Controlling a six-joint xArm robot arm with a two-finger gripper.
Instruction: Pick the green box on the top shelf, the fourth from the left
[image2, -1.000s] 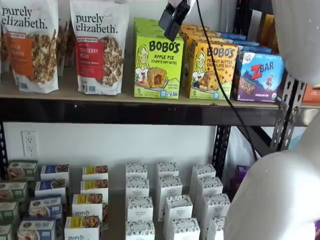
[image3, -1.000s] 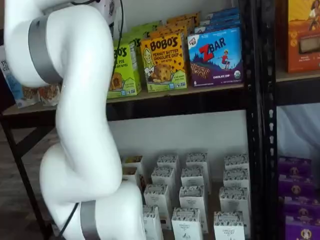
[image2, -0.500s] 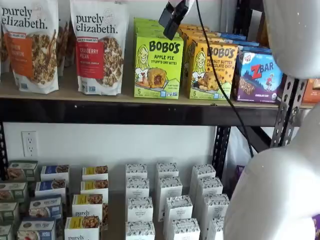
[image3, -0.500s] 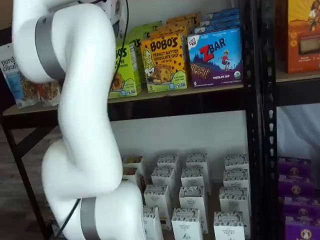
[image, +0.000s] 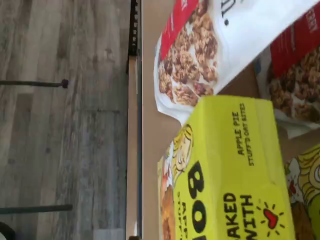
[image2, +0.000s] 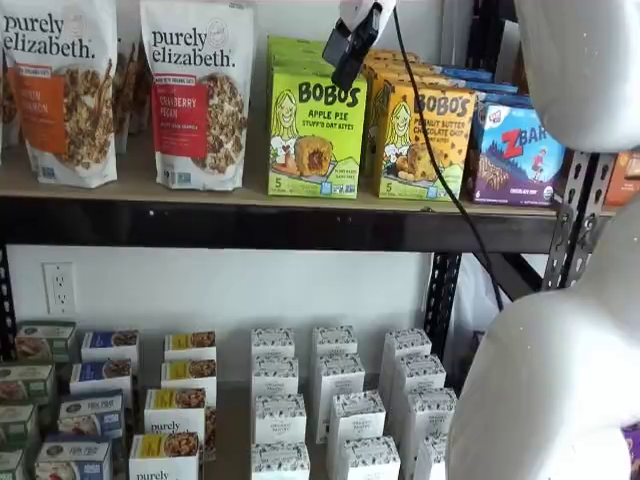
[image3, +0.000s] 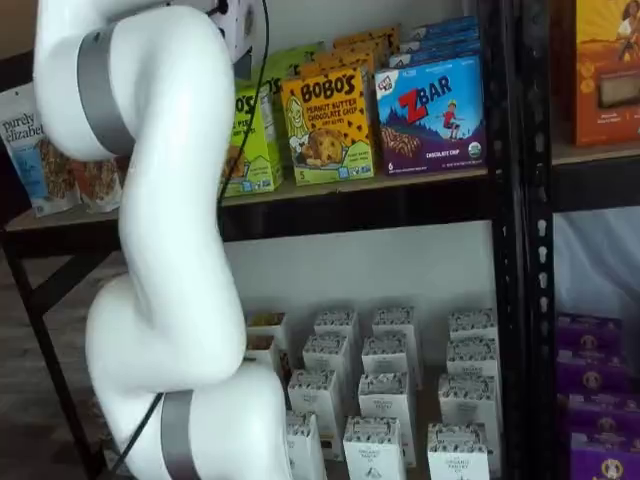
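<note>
The top shelf (image2: 250, 195) carries granola bags (image2: 198, 95), the green box (image2: 317, 130), an orange-yellow box (image2: 425, 140) and a blue box (image2: 515, 150).

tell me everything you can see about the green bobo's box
The green box is a lime-green cardboard carton standing upright at the front of the top shelf, face forward. It reads "BOBO'S Apple Pie", with a cartoon girl, a filled oat bite and a "5". More green cartons line up behind it. A granola bag stands on one side, a yellow Bobo's box on the other. The gripper hangs above, not touching it.

The green box (image2: 316, 132) read "BOBO'S APPLE PIE" and "5", the orange-yellow box (image2: 424, 142) "BOBO'S PEANUT BUTTER CHOCOLATE CHIP", the blue box (image3: 432, 113) "ZBAR", and two granola bags (image2: 198, 92) "purely elizabeth."
</note>
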